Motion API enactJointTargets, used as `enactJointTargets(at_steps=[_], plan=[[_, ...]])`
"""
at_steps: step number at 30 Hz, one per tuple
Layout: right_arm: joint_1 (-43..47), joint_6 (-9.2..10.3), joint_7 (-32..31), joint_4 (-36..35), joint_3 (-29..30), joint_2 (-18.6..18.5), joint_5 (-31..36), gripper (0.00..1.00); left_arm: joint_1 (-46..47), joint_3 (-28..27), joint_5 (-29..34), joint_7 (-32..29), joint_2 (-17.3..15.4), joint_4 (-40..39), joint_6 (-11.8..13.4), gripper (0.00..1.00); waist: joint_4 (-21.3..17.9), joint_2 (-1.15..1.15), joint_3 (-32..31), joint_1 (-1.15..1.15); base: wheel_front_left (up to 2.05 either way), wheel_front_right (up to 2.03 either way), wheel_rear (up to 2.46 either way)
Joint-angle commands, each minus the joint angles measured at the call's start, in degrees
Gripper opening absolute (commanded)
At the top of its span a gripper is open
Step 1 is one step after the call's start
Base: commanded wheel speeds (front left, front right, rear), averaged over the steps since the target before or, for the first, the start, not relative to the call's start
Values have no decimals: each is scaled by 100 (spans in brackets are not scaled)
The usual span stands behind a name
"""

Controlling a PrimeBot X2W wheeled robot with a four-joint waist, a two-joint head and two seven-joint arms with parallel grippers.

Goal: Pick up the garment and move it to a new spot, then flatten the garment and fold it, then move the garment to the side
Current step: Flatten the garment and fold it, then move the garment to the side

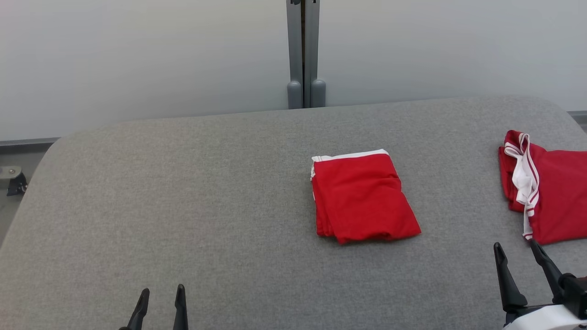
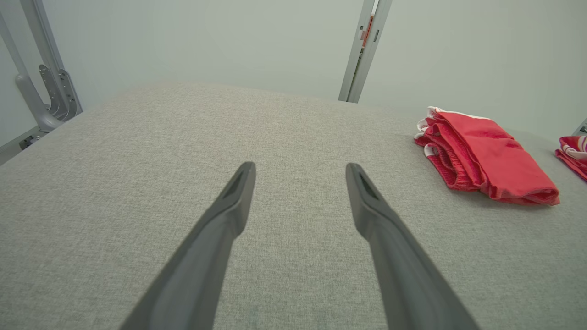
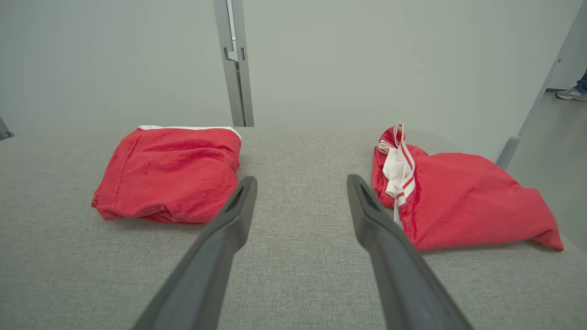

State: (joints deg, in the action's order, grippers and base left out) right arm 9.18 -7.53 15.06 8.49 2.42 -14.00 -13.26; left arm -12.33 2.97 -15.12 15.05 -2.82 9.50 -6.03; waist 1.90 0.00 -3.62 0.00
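The folded red garment [image 1: 362, 195] lies mid-surface [image 1: 183, 206], within either arm's reach, 1 looser red garment [image 1: 559, 197] sits at the right edge, seemingly set aside, and both arms' jaws stand open, holding nothing.

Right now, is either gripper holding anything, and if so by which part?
Nothing is held. The left gripper and the right gripper are both open and empty.

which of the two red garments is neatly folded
The middle garment, a compact rectangle with a thin white edge; the right garment lies rumpled with its striped white band loose.
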Motion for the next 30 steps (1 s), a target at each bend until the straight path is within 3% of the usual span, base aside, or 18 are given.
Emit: enactJointTargets(at_steps=[1,15,20,23,27,30], plan=[[38,9,11,-34,-5,18,-9,100,-60,4,-68,15,-17,-21,3,100,25,0,-6,0,0,0,0],[-257,9,11,93,-239,23,-33,100,0,73,-36,15,-17,-81,37,100,130,0,106,0,0,0,0],[-668,9,11,366,-483,-52,-602,100,132,138,-28,15,-17,-77,30,100,152,0,278,0,0,0,0],[-1323,8,-497,615,-786,-292,-1131,100,225,211,-31,15,-17,-74,20,100,170,0,506,0,0,0,0],[-2310,8,-1840,901,-1167,-616,-1607,100,542,405,-65,14,-17,-71,13,100,266,0,975,0,0,0,0],[-2984,6,-2659,1170,-1334,-644,-1876,100,803,584,-140,15,-17,-66,48,100,405,0,1299,0,0,0,0]])
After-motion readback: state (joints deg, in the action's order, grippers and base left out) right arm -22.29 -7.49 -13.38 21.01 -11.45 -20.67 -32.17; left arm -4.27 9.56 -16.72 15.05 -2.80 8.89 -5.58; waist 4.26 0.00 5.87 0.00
